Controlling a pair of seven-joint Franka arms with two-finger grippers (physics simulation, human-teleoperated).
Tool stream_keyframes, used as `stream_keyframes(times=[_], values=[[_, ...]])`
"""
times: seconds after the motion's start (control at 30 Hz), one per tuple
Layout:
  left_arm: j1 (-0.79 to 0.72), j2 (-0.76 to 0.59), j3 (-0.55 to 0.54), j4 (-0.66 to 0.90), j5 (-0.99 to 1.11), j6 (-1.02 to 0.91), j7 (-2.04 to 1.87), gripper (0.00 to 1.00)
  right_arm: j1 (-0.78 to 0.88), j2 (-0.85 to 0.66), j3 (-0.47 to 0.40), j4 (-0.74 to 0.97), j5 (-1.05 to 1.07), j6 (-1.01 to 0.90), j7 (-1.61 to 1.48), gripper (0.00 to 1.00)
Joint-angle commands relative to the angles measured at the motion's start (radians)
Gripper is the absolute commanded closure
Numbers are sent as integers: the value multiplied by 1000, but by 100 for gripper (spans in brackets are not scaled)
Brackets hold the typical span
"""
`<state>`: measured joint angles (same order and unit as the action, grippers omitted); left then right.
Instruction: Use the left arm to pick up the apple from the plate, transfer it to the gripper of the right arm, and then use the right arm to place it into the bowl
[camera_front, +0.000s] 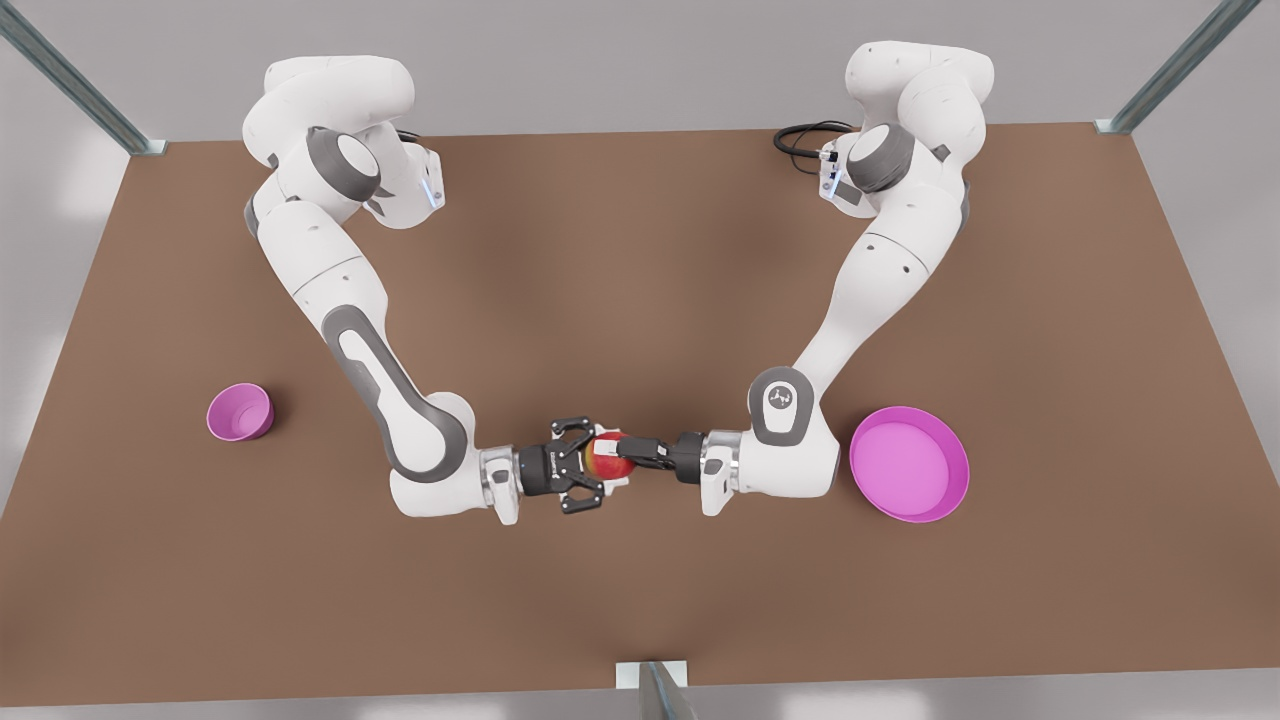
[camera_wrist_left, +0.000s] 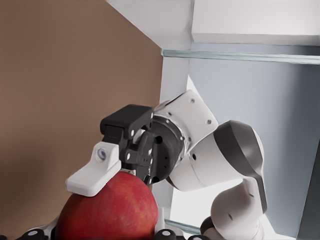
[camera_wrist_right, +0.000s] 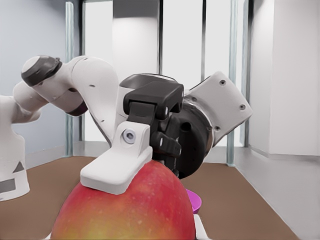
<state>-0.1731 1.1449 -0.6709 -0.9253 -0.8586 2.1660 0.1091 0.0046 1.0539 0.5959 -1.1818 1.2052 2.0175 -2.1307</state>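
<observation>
Red apple (camera_front: 612, 463) is pinched by left claw (camera_front: 630, 453) and right claw (camera_front: 597, 466), forearms level, meeting head-on.

Left gripper (camera_front: 628, 453) and right gripper (camera_front: 597, 466) tip-to-tip

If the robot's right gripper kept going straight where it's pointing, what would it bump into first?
The apple. The right gripper points straight at it and is right up against it. Just behind the apple is the left gripper, which is holding it, so that would come next.
</observation>
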Motion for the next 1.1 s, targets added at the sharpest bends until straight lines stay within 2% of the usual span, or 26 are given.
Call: stream_keyframes(times=[0.0,0.1,0.13,0.5,0.57,0.63,0.67,0.7,0.77,0.83,0.87,0.9,1.0,1.07], values=[[0,-2,-1,0,-5,-2,18,26,0,-2,1,1,1,7,-32,26],[0,-2,-1,0,-5,-2,18,24,0,-2,1,1,1,7,-31,27],[0,-2,-1,0,-5,-2,18,0,0,-2,2,1,1,7,-31,27],[12,-16,1,0,-2,-20,-9,0,-52,-8,2,-4,-15,-46,-23,27],[79,-37,1,-1,6,-118,-68,0,-71,-9,1,-5,-24,-63,-24,26],[269,-112,2,-1,177,-437,-187,0,-104,-11,-4,-5,-53,-112,-26,26],[366,-183,-3,-1,347,-582,-250,0,-130,-14,-5,-5,-93,-144,-26,26],[415,-243,-1,-1,492,-670,-278,0,-152,-20,-5,-15,-130,-164,-24,26],[445,-387,-6,-1,944,-897,-295,0,-228,-34,-5,-25,-304,-236,11,26],[489,-504,-15,-12,1104,-1014,-367,0,-305,-38,-5,-24,-459,-309,11,26],[352,-794,290,-347,984,-796,-310,0,-340,-38,-5,-22,-525,-347,11,26],[94,-1048,600,-692,906,-594,-238,0,-371,-40,-5,-16,-576,-391,9,26],[54,-976,607,-682,920,-598,-241,0,-437,-83,-8,-16,-736,-465,18,26],[52,-947,519,-649,914,-598,-243,0,-463,-114,-8,-18,-842,-497,38,26]])
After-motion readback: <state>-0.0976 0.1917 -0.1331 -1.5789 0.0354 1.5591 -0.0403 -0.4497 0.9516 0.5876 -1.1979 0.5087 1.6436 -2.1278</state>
